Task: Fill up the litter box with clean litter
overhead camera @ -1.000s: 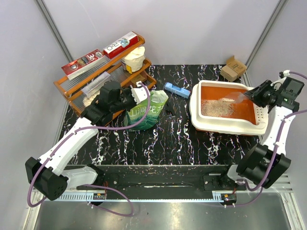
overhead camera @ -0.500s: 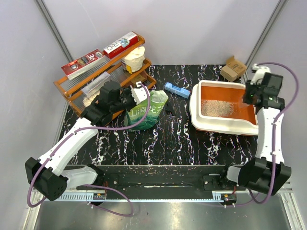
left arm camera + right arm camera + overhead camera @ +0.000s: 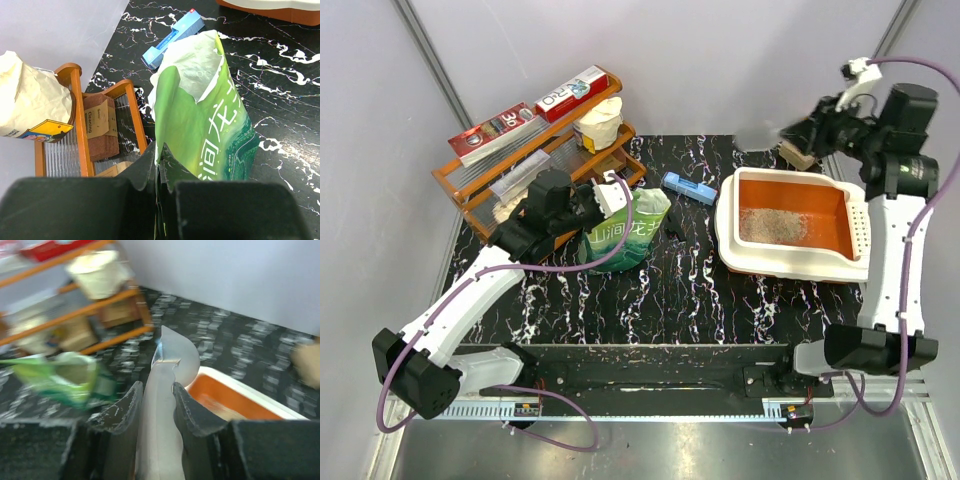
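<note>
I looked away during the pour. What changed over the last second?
The right gripper, shut on the pale plastic scoop, lifted away from over the white-rimmed orange litter box, up beyond its far edge; pouring has stopped. The beige litter patch in the box, and the left gripper clamped on the glossy green pouch, stayed put.

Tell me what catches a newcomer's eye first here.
The orange litter box with white rim, right of centre, holds a patch of pale litter. The right pincer hangs high near its far edge, gripping a translucent scoop. At left, the left pincer pinches a glossy green pouch.
</note>
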